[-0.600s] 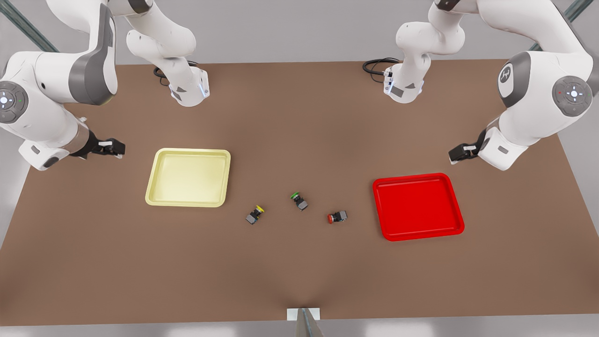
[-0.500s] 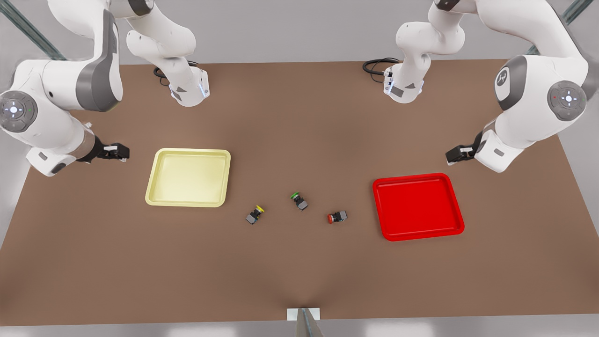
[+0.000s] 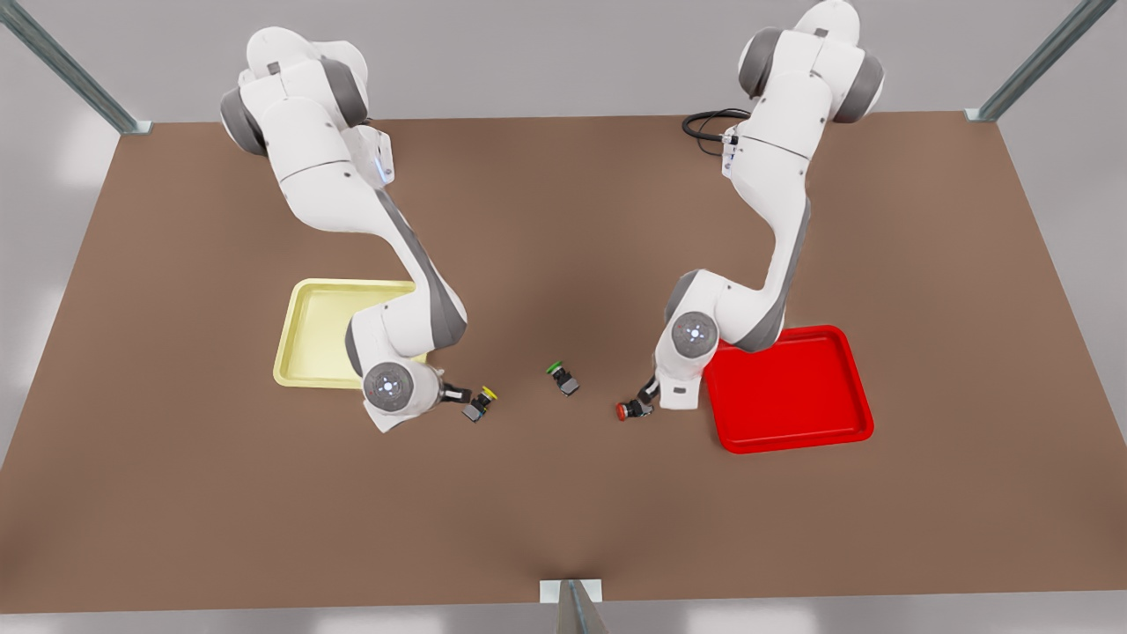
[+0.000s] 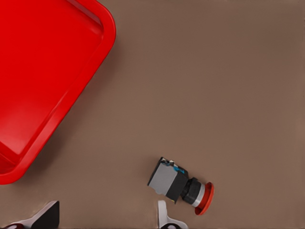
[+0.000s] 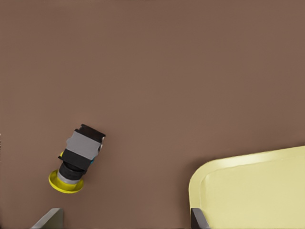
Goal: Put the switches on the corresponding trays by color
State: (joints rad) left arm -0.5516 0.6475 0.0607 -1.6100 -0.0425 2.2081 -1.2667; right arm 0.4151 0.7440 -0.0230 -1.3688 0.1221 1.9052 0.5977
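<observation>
Overhead, in the front view, the brown bench (image 3: 563, 493) carries a pale yellow tray (image 3: 310, 339) toward the front view's left and a bright red tray (image 3: 792, 392) toward its right. Between them lie three small switches. The yellow-capped switch (image 3: 481, 403) rests on the bench just beside the yellow tray's near corner, the green-capped switch (image 3: 561, 376) sits in the middle, and the red-capped switch (image 3: 629, 409) lies just beside the red tray. The right tool (image 3: 460, 395) reaches low over the bench and ends right at the yellow-capped switch; the left tool (image 3: 647, 401) does the same at the red-capped switch. From this view I cannot tell whether either tool touches its switch.

Next, the left wrist view shows the red-capped switch (image 4: 182, 186) lying on its side on the bench, cap pointing away from the red tray (image 4: 45, 81), which is near but apart from it. Two fingertips (image 4: 167, 217) of the left tool (image 4: 107, 217) stand spread, and the switch lies just outside the gap, beside one fingertip.

Finally, the right wrist view shows the yellow-capped switch (image 5: 77, 160) on its side on the bench, apart from the yellow tray (image 5: 252, 191). The right tool (image 5: 125, 220) has its fingertips (image 5: 51, 218) spread wide, gripping nothing, with the switch close to one of them.
</observation>
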